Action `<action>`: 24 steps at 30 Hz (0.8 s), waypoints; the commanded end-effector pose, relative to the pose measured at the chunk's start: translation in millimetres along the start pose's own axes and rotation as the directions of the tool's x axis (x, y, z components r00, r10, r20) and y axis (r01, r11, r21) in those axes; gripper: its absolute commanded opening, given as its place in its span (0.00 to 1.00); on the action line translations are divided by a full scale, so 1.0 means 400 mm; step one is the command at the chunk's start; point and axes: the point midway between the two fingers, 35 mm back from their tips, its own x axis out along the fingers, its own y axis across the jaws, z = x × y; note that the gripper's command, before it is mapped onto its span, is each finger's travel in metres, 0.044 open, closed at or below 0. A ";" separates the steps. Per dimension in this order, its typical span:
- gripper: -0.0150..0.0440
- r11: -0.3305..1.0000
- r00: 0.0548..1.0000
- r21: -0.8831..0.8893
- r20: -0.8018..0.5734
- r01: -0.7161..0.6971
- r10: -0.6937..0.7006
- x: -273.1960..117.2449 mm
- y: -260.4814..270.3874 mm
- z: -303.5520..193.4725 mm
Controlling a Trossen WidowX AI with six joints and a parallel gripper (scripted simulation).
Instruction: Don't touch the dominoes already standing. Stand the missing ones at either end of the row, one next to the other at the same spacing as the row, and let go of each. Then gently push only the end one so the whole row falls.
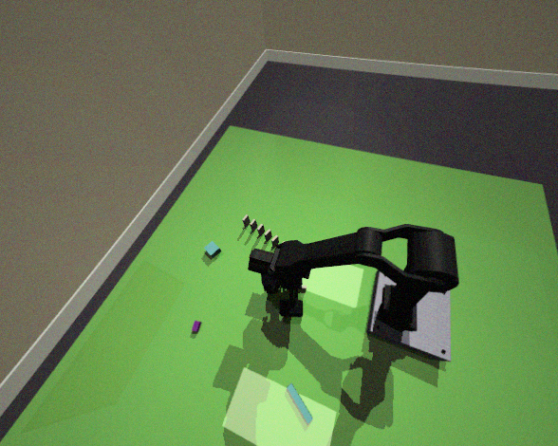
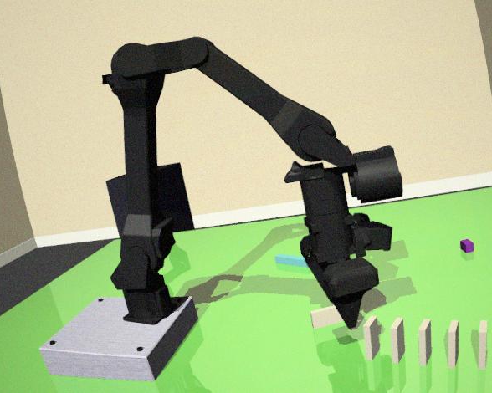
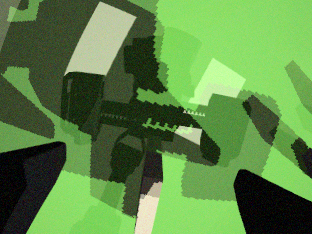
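Observation:
Several cream dominoes stand upright in an evenly spaced row; the end one nearest the arm point(image 2: 371, 338) point(image 1: 274, 240) and the far end one point(image 2: 483, 344) point(image 1: 246, 221) are in view. One loose cream domino point(image 2: 322, 318) point(image 3: 149, 210) lies on its long edge on the green mat, short of the row's near end. My gripper point(image 3: 152, 167) point(image 2: 351, 324) is open and empty, pointing down low over the loose domino, which shows between the fingers in the wrist view. In the exterior view the front finger hides part of that domino. In the top view the arm almost hides it.
A blue bar point(image 1: 299, 403) point(image 2: 289, 260) lies on the mat. A teal block point(image 1: 212, 249) lies beside the row, and a small purple block point(image 1: 195, 326) point(image 2: 466, 245) is farther off. The arm's grey base plate point(image 1: 433, 316) point(image 2: 89, 325) is on the mat. The row's near end stands close to my gripper.

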 end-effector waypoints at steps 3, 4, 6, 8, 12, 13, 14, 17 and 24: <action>1.00 1.000 1.000 -0.005 -0.010 0.001 -0.001 0.013 0.000 -0.007; 1.00 1.000 1.000 -0.005 -0.010 0.001 -0.001 0.013 0.000 -0.007; 0.91 1.000 1.000 -0.005 -0.010 0.001 -0.001 0.013 0.000 -0.007; 0.82 1.000 1.000 -0.005 -0.010 0.001 -0.001 0.013 0.000 -0.007; 0.64 1.000 1.000 -0.005 -0.010 0.001 -0.001 0.013 0.000 -0.007; 0.60 1.000 1.000 -0.005 -0.010 0.001 -0.001 0.013 0.000 -0.007; 0.56 1.000 1.000 -0.005 -0.010 0.001 -0.001 0.013 0.000 -0.007; 0.42 1.000 1.000 -0.005 -0.010 0.001 -0.001 0.013 0.000 -0.007; 0.29 1.000 1.000 -0.005 -0.010 0.001 -0.001 0.013 0.000 -0.007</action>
